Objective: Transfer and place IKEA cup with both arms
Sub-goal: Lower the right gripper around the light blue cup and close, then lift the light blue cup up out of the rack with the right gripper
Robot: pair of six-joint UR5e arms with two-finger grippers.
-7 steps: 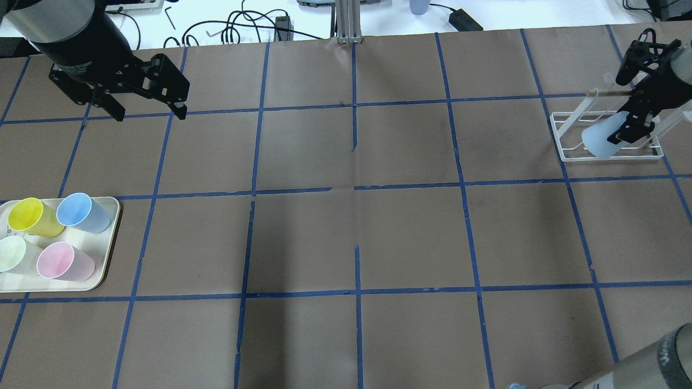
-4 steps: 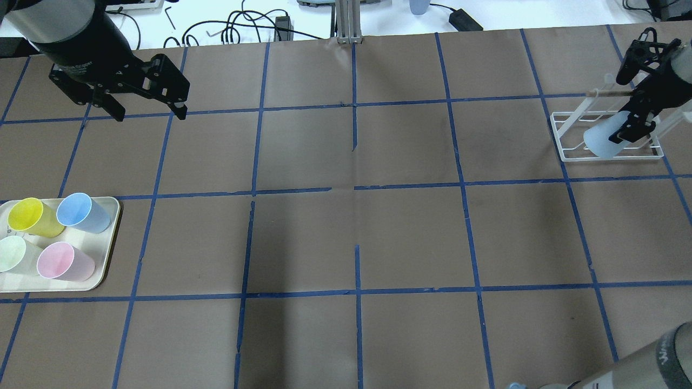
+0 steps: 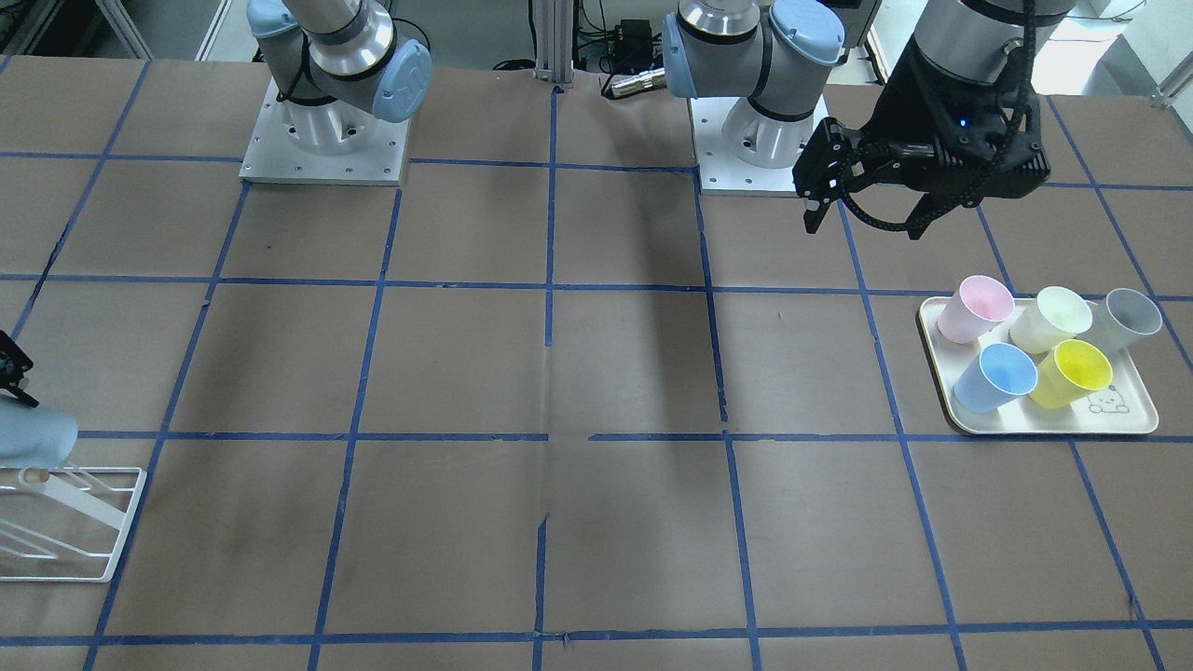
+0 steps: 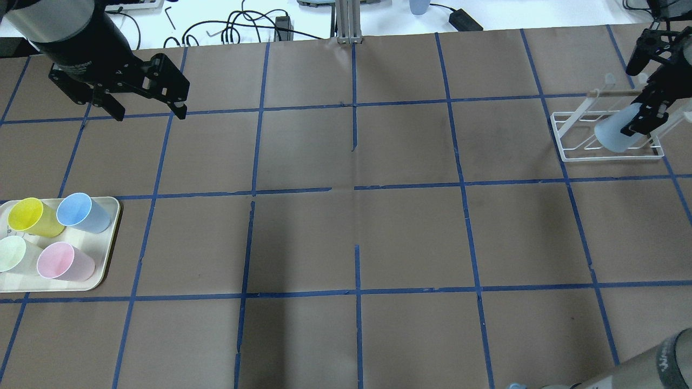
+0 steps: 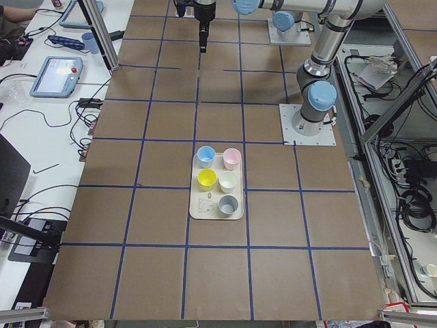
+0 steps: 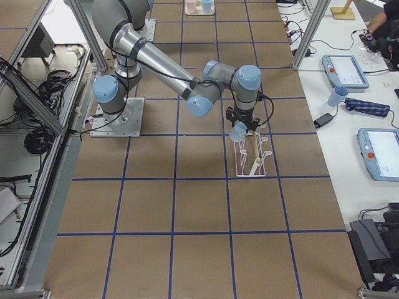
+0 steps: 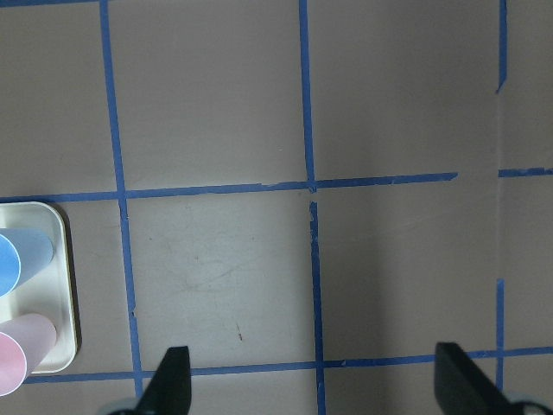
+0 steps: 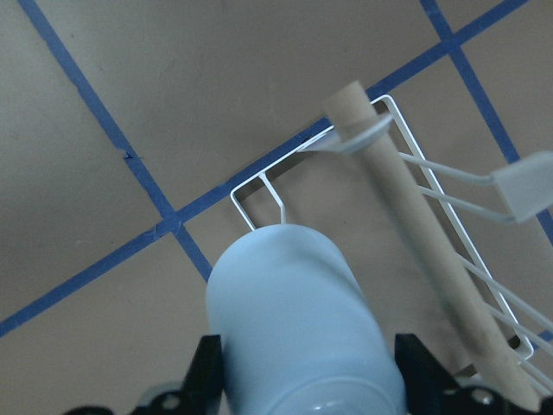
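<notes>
The pale icy-blue IKEA cup (image 4: 613, 136) hangs tilted in my right gripper (image 4: 631, 127), which is shut on it just above the white wire rack (image 4: 567, 154) at the table's far right. The right wrist view shows the cup (image 8: 289, 311) filling the space between both fingers, with the rack's wooden bar (image 8: 406, 225) beside it. In the front-facing view the cup (image 3: 33, 436) shows at the left edge. My left gripper (image 4: 150, 114) is open and empty, raised over the far left of the table; it also shows in the front-facing view (image 3: 864, 226).
A cream tray (image 4: 105, 259) at the left holds yellow (image 4: 32, 216), periwinkle-blue (image 4: 81, 212), pale green (image 4: 13, 256) and pink (image 4: 62, 261) cups, plus a grey cup (image 3: 1128, 317). Brown paper with blue tape lines covers the table. Cables lie beyond the far edge.
My right gripper has lifted the cup a little higher over the rack. The left arm has not moved.
</notes>
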